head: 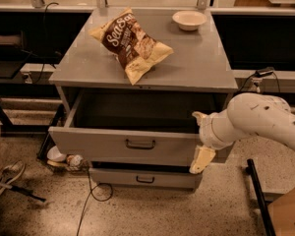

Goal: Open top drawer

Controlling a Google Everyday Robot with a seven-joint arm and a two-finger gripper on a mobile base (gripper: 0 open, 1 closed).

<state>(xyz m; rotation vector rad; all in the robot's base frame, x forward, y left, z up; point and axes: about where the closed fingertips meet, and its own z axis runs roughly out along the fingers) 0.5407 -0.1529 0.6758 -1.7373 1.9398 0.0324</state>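
The top drawer (98, 142) of the grey metal cabinet stands pulled well out, its deep box showing and its small black handle (140, 144) at the centre of the front. My gripper (200, 138) is at the right end of the drawer front, on a white arm coming in from the right. Its cream fingers (202, 159) are spread apart, one above the front's top edge and one below it, holding nothing. A narrower drawer (145, 178) below sticks out a little.
A chip bag (132, 43) and a pale bowl (189, 19) lie on the cabinet top (196, 68). A cable (91, 195), small floor items (64, 159) and a shoe (5, 173) are at lower left. A black stand (258, 195) is at right.
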